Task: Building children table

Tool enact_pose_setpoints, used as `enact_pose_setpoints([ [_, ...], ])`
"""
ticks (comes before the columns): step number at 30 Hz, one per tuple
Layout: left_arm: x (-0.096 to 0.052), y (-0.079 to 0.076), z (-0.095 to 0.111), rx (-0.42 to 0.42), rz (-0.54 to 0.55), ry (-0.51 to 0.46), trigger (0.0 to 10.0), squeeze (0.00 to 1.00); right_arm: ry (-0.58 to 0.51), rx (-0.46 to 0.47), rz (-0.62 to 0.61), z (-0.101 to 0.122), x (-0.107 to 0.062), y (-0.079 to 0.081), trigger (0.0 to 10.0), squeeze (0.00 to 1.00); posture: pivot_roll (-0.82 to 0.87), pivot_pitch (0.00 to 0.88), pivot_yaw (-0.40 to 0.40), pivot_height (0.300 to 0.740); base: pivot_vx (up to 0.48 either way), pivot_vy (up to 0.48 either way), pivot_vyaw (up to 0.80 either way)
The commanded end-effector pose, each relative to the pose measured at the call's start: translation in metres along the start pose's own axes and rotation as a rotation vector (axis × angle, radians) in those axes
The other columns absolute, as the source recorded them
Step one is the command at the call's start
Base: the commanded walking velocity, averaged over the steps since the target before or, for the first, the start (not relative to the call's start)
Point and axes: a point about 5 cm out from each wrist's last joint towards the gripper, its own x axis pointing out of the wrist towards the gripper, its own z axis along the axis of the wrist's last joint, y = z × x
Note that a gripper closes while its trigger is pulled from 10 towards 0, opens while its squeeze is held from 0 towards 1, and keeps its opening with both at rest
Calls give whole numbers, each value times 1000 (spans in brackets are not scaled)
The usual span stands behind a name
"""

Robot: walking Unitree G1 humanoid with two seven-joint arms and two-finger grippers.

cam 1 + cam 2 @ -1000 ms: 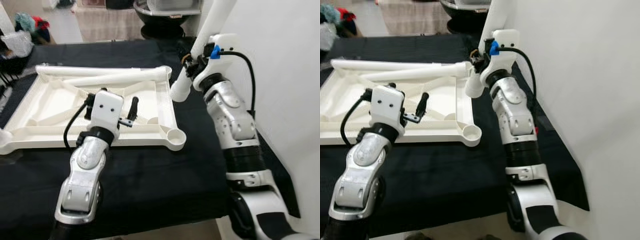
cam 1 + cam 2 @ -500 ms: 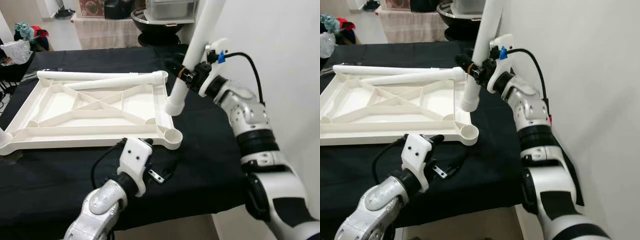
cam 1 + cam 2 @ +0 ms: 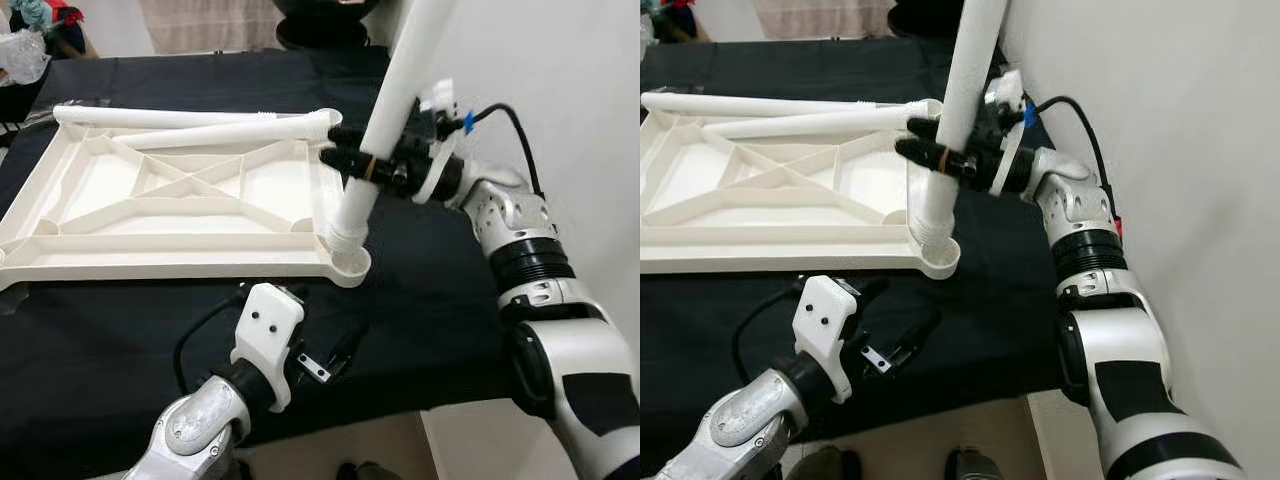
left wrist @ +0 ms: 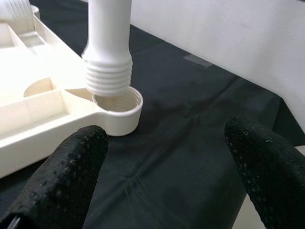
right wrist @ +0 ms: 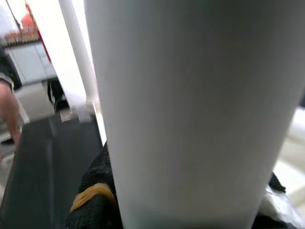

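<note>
A white plastic table top (image 3: 180, 200) lies upside down on the black-covered table. My right gripper (image 3: 362, 165) is shut on a white table leg (image 3: 400, 80), held nearly upright. The leg's threaded end (image 4: 108, 71) sits right over the near right corner socket (image 4: 119, 107), touching or just inside its rim. My left gripper (image 3: 892, 318) hovers low over the black cloth in front of that corner, open and holding nothing, its fingers (image 4: 57, 176) wide apart. In the right wrist view the leg (image 5: 190, 109) is pressed against a black finger (image 5: 95, 191).
Two more white legs (image 3: 200, 125) lie along the far edge of the table top. A white wall (image 3: 560, 80) stands close on the right. The table's front edge (image 3: 400, 425) is just past my left gripper. Clutter sits beyond the far left corner.
The right gripper has brought the leg down and leftward, so its threaded end now meets the corner socket. The left arm has dropped from over the table top to the front edge. The camera has shifted.
</note>
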Motion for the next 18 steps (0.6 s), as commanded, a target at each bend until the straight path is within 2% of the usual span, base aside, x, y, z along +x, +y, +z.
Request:
enact_pose_setpoints([
  [1,-3,-3,-1,-8,-5,13,10000,0,35,-15,20,-2,-4,0,10000,0,94,231,-72,740,0,0,0],
  [6,-3,-5,-1,-7,-4,16,10000,0,31,-10,61,-3,-10,3,10000,0,93,231,-68,740,0,0,0],
  [8,-4,-5,-1,-5,-2,25,10000,0,5,-11,131,0,-12,7,10000,0,95,230,-70,740,0,0,0],
  [10,-4,-5,-1,-5,-2,26,10000,0,1,-11,142,0,-12,8,10000,0,95,230,-70,740,0,0,0],
  [18,-3,-3,-3,-3,5,32,10000,0,6,-56,178,-9,0,17,10000,0,92,207,-63,740,0,0,0],
])
